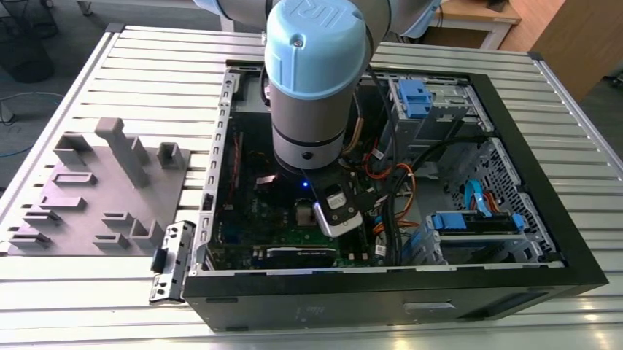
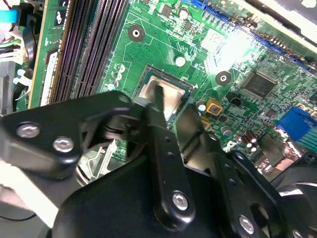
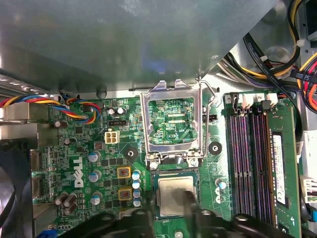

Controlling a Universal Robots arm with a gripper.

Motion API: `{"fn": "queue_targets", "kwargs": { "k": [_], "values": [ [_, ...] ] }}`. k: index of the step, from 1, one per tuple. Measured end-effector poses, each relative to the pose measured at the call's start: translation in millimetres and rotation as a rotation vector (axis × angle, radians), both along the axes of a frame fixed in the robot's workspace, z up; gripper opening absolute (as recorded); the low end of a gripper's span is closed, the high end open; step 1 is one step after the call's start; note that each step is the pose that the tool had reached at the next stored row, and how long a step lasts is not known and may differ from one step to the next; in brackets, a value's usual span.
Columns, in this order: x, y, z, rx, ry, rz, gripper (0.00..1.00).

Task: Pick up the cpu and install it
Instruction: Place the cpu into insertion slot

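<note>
**Black gripper (image 2: 173,113) poised over flat silvery-grey square cpu (image 2: 166,95)**

The cpu lies flat in its socket on the green motherboard (image 3: 89,148), inside the open black computer case (image 1: 389,299). The hinged silver metal socket frame (image 3: 171,124) is swung open, just beside the cpu and clear of it.

In the second wrist view the gripper's black fingers (image 2: 157,111) stand a narrow gap apart with nothing clamped between them. One tip overlaps the cpu's edge; contact cannot be told.

In the exterior view the grey, blue-capped arm (image 1: 311,80) reaches down into the case. A grey moulded fixture block (image 1: 98,189) rests on the slatted metal table (image 1: 146,51), at the exterior view's left of the case.
</note>
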State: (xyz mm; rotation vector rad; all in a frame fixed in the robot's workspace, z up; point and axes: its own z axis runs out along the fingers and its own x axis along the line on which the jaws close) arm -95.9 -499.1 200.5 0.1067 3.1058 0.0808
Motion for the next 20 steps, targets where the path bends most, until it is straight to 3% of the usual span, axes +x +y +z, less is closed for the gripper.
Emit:
{"fn": "queue_targets", "kwargs": {
  "k": [1,4,8,20],
  "values": [
    [0.0,0.0,0.0,0.0001,0.0000,0.000,0.41],
    [0.0,0.0,0.0,0.0001,0.0000,0.000,0.24],
    [0.0,0.0,0.0,0.0001,0.0000,0.000,0.12],
    [0.7,0.0,-0.3,-0.0002,0.0000,-0.026,0.11]
  ]
}}
